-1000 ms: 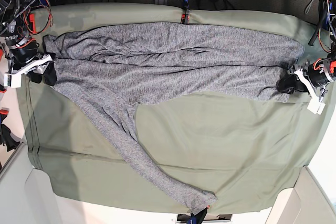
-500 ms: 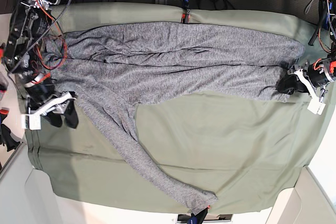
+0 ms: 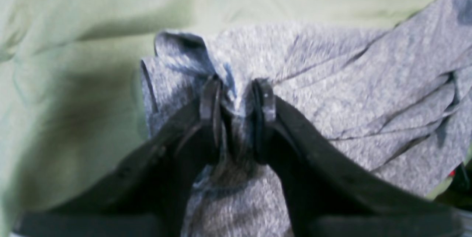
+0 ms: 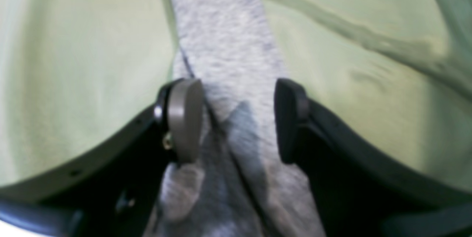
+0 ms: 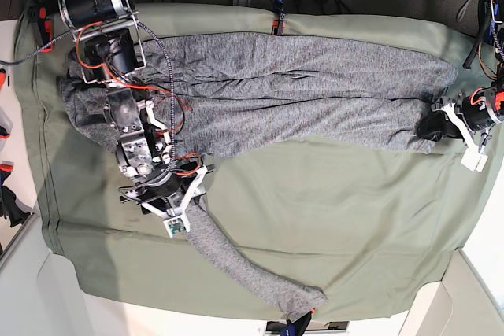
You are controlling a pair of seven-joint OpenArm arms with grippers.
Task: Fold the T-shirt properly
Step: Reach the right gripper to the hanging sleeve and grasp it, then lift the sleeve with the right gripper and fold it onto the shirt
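Green sheet (image 5: 331, 218) (rumpled) carries the grey T-shirt (image 5: 315, 84).

The right arm (image 5: 118, 76) reaches from the upper left of the base view down toward the lower left. Its wrist bends so the right gripper (image 5: 183, 208) points down and to the right. In the right wrist view its two black fingers (image 4: 291, 119) stand wide apart, one on each side of the shirt (image 4: 228, 63) sleeve.

The left gripper (image 5: 431, 126) sits at the right edge of the base view, pointing left. In the left wrist view its fingers (image 3: 263, 100) are close together and pinch a bunch of shirt between them.
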